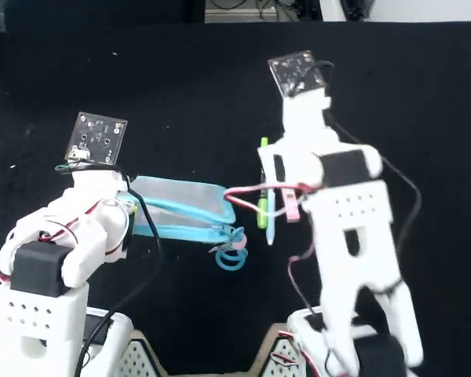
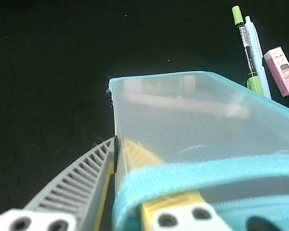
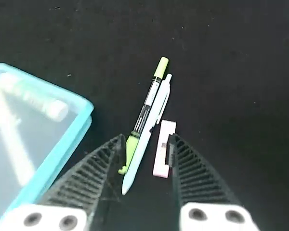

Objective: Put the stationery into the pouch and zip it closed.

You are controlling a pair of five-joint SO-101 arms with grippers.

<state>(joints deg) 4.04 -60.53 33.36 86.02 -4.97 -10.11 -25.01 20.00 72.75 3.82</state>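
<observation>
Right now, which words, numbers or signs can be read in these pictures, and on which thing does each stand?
None can be read.
On the green pen: dark print along the barrel, too small to read.
On the eraser: small print beside a drawing, too blurred to read.
On the blue pen and the pouch: no print that I can see.

Black cloth [image 1: 180,78] spreads under and beyond my fingers [image 3: 192,173]; farther off, a pale strip [image 1: 424,9] (cables [image 1: 298,8] lying there).
</observation>
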